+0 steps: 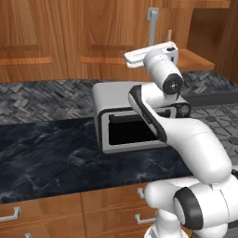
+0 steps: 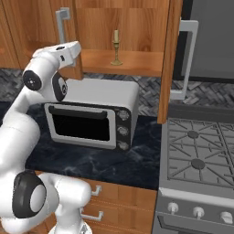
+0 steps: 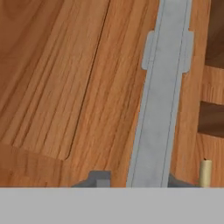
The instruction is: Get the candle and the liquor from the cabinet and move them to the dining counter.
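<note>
A: Kitchen, simulated, with a dark marble-look table (image 1: 51,153) running under a reddish-brown cabinet (image 2: 137,23). A white toaster oven (image 2: 93,116) sits on the table, and a stove (image 2: 199,160) is to the right.

B: Where is the candle?

A: The candle (image 2: 116,47) stands upright on the cabinet's shelf (image 2: 132,61), towards the far side, in the open part between two doors. In the left base view just its tip peeks above the arm.

B: And the end effector?

A: The end effector (image 3: 136,181) is up at the left door's grey bar handle (image 3: 162,96). In the hand view the handle runs straight up from between the two finger tips (image 3: 99,179), which sit on either side of it, with a gap at the left tip, so the jaws are not closed around the bar.

B: How far is the candle from it?

A: Off to the right and farther back, apart from the hand. In the hand view a sliver of the cream stick shows just right of the handle.

B: The bottle?

A: I cannot make one out.
</note>
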Controlling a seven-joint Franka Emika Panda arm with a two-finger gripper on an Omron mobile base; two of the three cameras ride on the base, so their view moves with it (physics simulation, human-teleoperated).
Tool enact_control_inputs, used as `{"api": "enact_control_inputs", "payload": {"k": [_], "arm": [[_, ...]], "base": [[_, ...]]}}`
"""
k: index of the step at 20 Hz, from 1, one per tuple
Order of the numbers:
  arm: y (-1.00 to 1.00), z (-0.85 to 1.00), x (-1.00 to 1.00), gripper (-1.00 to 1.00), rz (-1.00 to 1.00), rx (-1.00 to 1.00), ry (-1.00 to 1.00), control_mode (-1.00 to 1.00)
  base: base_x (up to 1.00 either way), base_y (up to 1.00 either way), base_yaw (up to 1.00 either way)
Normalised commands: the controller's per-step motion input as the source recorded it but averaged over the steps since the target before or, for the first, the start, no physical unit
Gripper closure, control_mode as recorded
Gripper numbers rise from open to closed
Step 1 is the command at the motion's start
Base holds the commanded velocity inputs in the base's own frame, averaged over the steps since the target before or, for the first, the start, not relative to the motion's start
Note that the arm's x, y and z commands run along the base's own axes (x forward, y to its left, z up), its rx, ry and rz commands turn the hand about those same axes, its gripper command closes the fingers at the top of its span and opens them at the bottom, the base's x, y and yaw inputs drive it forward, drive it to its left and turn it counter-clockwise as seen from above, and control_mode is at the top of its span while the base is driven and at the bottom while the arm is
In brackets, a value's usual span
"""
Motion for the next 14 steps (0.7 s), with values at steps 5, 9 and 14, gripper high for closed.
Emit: {"api": "enact_control_inputs", "payload": {"k": [5, 9, 14], "arm": [[0.65, 0.0, -0.5, 1.0, 0.02, -0.01, 0.15, -1.0], [0.8, 0.0, -0.52, 1.0, 0.04, -0.01, 0.19, -1.0], [0.84, -0.01, -0.57, 1.0, 0.04, -0.03, 0.15, -1.0]], "base": [[0.0, 0.0, 0.0], [0.0, 0.0, 0.0], [0.0, 0.0, 0.0]]}}
